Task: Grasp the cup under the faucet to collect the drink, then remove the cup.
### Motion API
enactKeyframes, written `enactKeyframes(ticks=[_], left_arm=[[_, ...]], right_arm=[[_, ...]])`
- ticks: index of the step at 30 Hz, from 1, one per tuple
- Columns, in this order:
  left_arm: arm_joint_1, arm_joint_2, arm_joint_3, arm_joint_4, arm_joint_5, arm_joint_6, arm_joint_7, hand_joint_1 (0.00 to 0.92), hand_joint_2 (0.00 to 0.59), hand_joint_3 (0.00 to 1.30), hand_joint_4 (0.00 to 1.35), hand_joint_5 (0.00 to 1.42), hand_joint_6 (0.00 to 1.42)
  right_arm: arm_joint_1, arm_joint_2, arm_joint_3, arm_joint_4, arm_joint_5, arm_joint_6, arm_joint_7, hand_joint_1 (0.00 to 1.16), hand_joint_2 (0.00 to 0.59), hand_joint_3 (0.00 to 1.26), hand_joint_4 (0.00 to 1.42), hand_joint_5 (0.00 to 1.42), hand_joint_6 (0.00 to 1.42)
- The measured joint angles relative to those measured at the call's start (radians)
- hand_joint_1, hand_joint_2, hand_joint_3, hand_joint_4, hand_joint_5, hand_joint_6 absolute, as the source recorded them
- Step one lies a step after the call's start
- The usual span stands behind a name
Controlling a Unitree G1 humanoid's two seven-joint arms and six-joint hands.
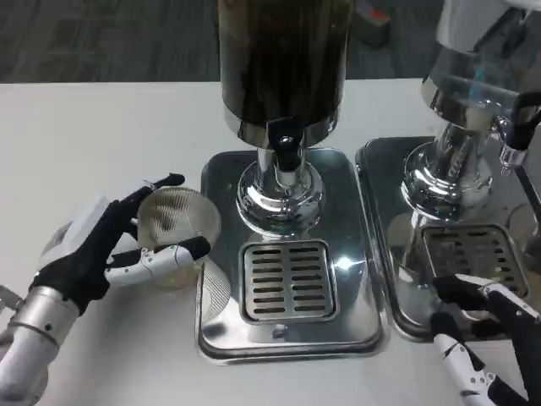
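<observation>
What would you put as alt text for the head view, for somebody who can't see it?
The robot's left hand is open around a clear ribbed cup on the white table, left of a dark drink dispenser whose faucet hangs over a slotted drip grate. The right hand hovers at the front edge of a second dispenser's steel tray.

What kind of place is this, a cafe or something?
Probably an office or lab drinks station: two drink dispensers on steel drip trays on a white table, grey carpet behind.
</observation>
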Motion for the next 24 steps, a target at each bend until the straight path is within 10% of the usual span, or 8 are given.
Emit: enactKeyframes(ticks=[24], left_arm=[[0.020, 0.021, -0.034, -0.049, 0.081, 0.096, 0.069, 0.333, 0.035, 0.17, 0.28, 0.44, 0.55]], right_arm=[[-0.005, -0.001, -0.015, 0.000, 0.011, 0.000, 0.019, 0.27, 0.373, 0.43, 0.39, 0.36, 0.47]])
